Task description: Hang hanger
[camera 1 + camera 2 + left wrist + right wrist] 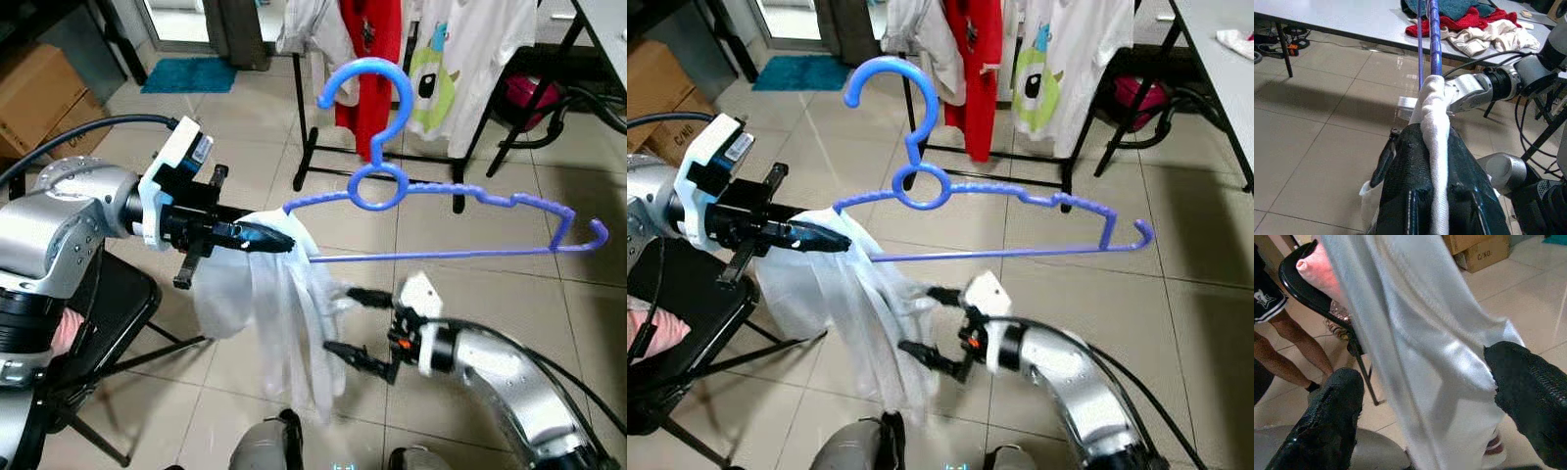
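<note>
Now | left pincer (279,241) clamps hanger (460,196), garment (284,323) | right pincer (361,328) agape

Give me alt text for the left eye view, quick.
The left gripper holds one end of a blue hanger with a white garment draped from it. The right gripper is open beside the hanging cloth, above a tiled floor, with a clothes rack behind.

The left hand (279,241) clamps the blue hanger (441,211) at its end, white garment (279,323) draped beneath it. Just below, the right hand (353,328) has its fingers spread beside the cloth.
</note>
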### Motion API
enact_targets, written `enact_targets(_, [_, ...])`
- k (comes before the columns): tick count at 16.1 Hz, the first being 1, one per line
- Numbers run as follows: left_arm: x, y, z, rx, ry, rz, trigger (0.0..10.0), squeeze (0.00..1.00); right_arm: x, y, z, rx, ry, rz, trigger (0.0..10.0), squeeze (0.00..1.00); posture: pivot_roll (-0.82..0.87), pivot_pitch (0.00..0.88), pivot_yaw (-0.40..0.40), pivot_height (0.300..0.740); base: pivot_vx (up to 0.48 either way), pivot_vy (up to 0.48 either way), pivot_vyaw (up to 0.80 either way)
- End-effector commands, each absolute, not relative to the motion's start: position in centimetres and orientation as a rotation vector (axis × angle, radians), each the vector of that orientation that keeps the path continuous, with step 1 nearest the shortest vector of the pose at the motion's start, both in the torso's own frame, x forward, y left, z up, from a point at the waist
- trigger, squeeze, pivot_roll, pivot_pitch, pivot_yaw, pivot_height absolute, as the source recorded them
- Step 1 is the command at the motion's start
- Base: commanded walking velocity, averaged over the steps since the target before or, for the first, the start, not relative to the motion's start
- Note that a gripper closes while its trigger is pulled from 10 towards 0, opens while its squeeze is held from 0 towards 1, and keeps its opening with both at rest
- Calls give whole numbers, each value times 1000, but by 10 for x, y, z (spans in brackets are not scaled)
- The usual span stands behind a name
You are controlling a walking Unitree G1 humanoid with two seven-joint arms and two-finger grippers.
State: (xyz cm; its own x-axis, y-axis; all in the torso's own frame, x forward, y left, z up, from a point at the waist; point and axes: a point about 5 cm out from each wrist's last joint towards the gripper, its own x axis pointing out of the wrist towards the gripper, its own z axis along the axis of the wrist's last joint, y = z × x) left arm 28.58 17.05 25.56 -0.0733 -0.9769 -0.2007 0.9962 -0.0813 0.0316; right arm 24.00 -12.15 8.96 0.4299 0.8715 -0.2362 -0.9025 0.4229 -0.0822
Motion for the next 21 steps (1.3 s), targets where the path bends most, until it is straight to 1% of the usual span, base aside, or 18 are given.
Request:
enact_targets(1, [286, 173, 260, 221, 119, -1637, 0, 0, 238, -118, 89, -220, 166, 1143, 10000, 0, 85, 169, 119, 740, 0, 0, 0])
enact_targets(8, [287, 172, 259, 223, 113, -1647, 0, 0, 239, -109, 82, -343, 179, 1237, 10000, 0, 86, 157, 119, 740, 0, 0, 0])
enact_targets(9, [287, 170, 260, 225, 110, -1650, 0, 0, 238, -109, 78, -386, 192, 1258, 8824, 0, 88, 155, 120, 740, 0, 0, 0])
enact_targets(10, [286, 169, 261, 227, 106, -1654, 0, 0, 238, -109, 76, -397, 198, 1268, 4706, 0, 90, 154, 120, 740, 0, 0, 0])
enact_targets(11, [286, 168, 262, 229, 104, -1655, 0, 0, 238, -109, 75, -405, 200, 1274, 4118, 0, 90, 154, 120, 740, 0, 0, 0])
enact_targets(13, [286, 168, 263, 230, 102, -1654, 0, 0, 238, -111, 72, -430, 215, 1281, 1333, 0, 93, 156, 121, 740, 0, 0, 0])
enact_targets(14, [286, 167, 263, 231, 102, -1653, 0, 0, 237, -112, 68, -457, 228, 1289, 510, 0, 94, 156, 121, 740, 0, 0, 0])
enact_targets(15, [286, 167, 263, 232, 102, -1652, 0, 0, 237, -113, 67, -462, 232, 1291, 0, 0, 94, 155, 121, 740, 0, 0, 0])
enact_targets(21, [286, 169, 264, 234, 103, -1641, 0, 0, 236, -121, 61, -493, 259, 1293, 0, 0, 93, 149, 124, 740, 0, 0, 0])
